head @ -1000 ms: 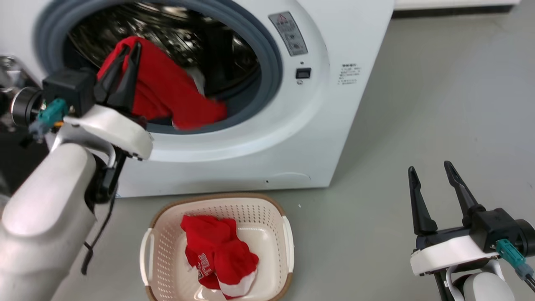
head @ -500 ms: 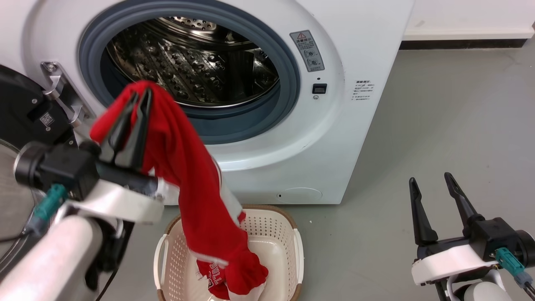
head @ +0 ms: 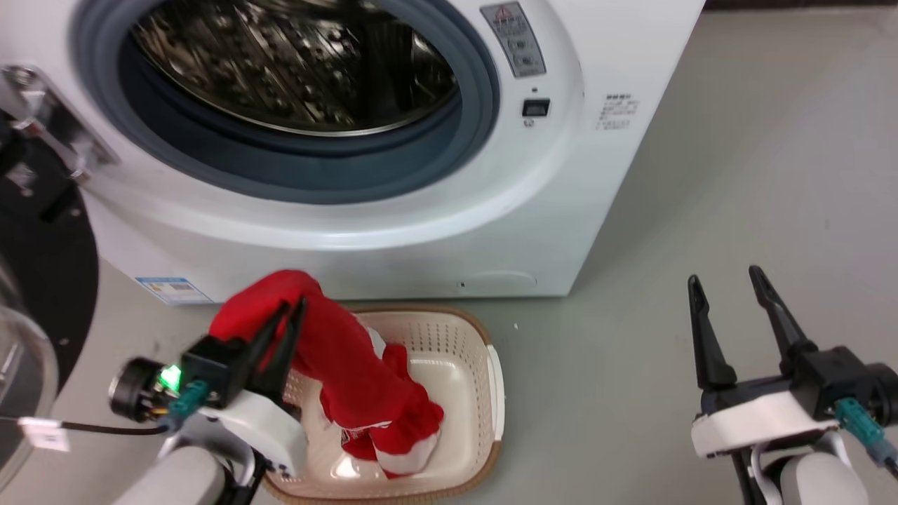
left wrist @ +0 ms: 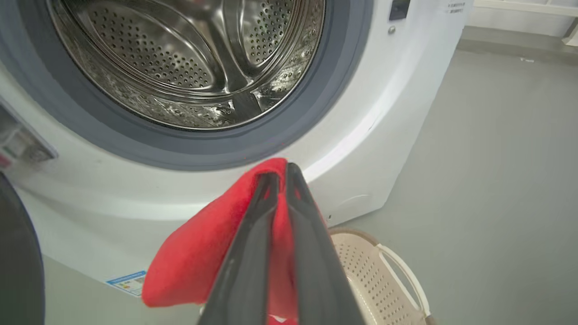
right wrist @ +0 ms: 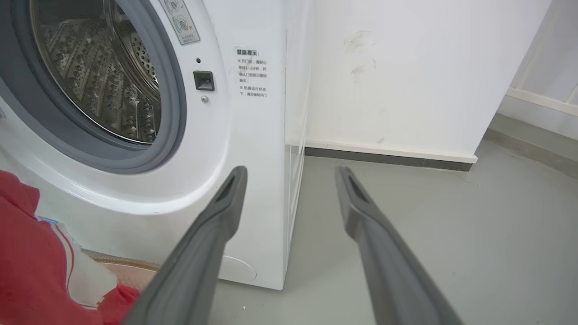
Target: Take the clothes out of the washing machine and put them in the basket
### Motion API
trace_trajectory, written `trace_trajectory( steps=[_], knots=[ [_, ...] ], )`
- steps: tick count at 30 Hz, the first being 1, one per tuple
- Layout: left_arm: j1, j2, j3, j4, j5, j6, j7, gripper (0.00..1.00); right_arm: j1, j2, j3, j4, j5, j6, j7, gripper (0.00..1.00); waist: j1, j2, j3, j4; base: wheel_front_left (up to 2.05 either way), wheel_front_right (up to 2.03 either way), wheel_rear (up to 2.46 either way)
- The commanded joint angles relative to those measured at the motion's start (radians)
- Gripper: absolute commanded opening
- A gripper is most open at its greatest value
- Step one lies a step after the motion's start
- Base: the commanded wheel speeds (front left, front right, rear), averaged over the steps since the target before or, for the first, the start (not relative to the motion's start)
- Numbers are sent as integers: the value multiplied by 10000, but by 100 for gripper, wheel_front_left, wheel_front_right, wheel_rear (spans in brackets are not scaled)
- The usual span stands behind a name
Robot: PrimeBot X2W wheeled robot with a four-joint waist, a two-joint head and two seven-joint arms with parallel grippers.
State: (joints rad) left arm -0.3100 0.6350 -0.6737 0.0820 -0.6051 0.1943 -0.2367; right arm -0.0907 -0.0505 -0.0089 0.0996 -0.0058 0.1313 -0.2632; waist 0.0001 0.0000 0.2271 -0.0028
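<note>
My left gripper (head: 293, 304) is shut on a red garment (head: 344, 358), just above the left rim of the cream basket (head: 484, 365). The cloth hangs from the fingers down into the basket, onto more red and white clothes (head: 403, 449) lying there. In the left wrist view the red garment (left wrist: 198, 262) is pinched between the gripper (left wrist: 279, 169) fingers, with the basket (left wrist: 375, 280) below. The washing machine (head: 547, 210) stands open, and I see no cloth in its steel drum (head: 295, 63). My right gripper (head: 726, 277) is open over the floor at the lower right, holding nothing.
The machine's black-framed door (head: 42, 280) hangs open at the far left. Grey floor (head: 736, 175) stretches to the right of the machine. In the right wrist view a white wall (right wrist: 406, 67) with a dark skirting strip lies beyond the machine's side.
My left gripper has carried the red garment out of the drum and down to the basket, where the cloth's lower end now rests. The head camera shifted. The right gripper stayed open.
</note>
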Motion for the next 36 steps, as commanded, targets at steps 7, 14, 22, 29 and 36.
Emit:
trace_trajectory(
  steps=[7,14,22,29,36],
  knots=[
    [-826,-1036,-185,2818,25,-867,-230,0,-684,7,-20,-272,-151,-11,-23,100,-1,0,1687,-563,0,0,0],
    [-2134,-1939,-593,5559,460,-1807,-281,0,-1194,8,57,-543,-33,-12,-23,100,-1,0,3032,-1067,0,0,0],
    [-3327,-2630,-663,8213,707,-2490,-293,0,-1483,8,111,-735,154,-12,-23,100,-1,0,4134,-1584,0,0,0],
    [-3967,-2789,-334,10093,561,-2614,-286,0,-1622,8,152,-864,316,-11,-23,100,-1,0,4819,-1845,0,0,0],
    [-4398,-2857,-44,10755,588,-2566,-287,0,-1700,8,206,-936,355,-11,-23,100,-1,0,5151,-1913,0,0,0]
  ],
)
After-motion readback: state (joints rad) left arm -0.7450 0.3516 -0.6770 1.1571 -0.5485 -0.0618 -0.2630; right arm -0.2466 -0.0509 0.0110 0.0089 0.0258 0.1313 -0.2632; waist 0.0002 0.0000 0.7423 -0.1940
